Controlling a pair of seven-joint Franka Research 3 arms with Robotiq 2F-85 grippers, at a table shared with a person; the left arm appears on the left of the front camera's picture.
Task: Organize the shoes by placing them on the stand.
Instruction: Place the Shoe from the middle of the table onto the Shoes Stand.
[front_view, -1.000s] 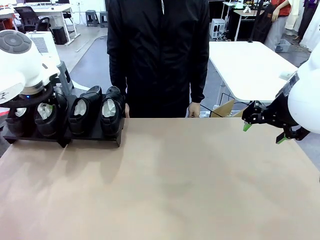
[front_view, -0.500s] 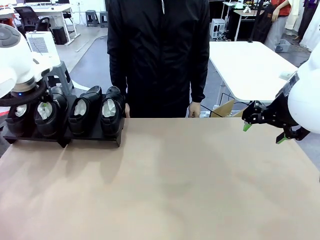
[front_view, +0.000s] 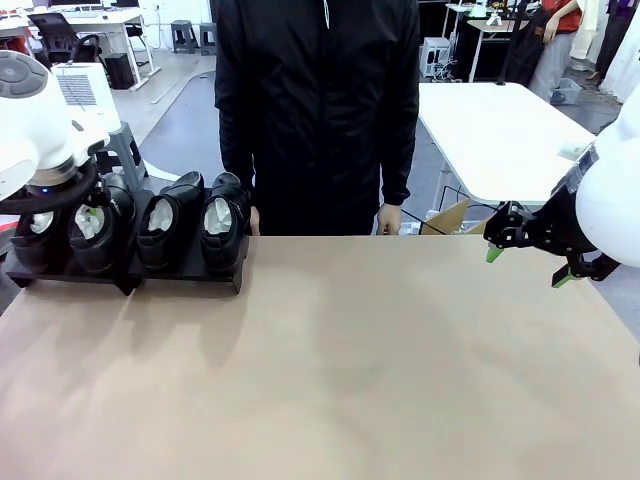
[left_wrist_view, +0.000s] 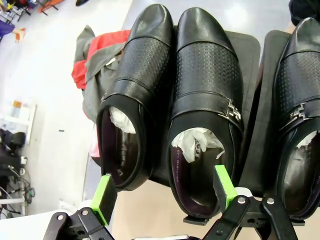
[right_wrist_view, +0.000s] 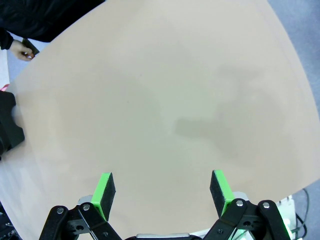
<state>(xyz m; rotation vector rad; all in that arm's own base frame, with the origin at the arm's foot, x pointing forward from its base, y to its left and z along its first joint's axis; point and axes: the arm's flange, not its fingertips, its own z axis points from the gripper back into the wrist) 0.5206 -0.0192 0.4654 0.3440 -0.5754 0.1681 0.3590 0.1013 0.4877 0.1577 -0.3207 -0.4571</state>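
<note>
Four glossy black shoes stuffed with white paper stand side by side on the low black stand (front_view: 190, 278) at the table's far left: one (front_view: 35, 238), a second (front_view: 97, 235), a third (front_view: 163, 222) and the last (front_view: 222, 220). My left gripper (left_wrist_view: 165, 192) hangs open just above the heels of the two leftmost shoes (left_wrist_view: 132, 95) (left_wrist_view: 205, 100) and holds nothing. A third shoe (left_wrist_view: 300, 115) lies to the right on the stand (left_wrist_view: 248, 50). Over the table's right edge my right gripper (front_view: 528, 266) (right_wrist_view: 165, 187) is open and empty, far from the shoes.
A person in a black jacket (front_view: 315, 100) stands at the far edge, hands (front_view: 388, 222) near the brown table (front_view: 330, 370). A white table (front_view: 510, 130) and a cardboard box (front_view: 450, 215) sit behind on the right.
My left arm has drawn a little to the left, away from the shoes, its jaws still open. The shoes, the right arm and the person have stayed put.
</note>
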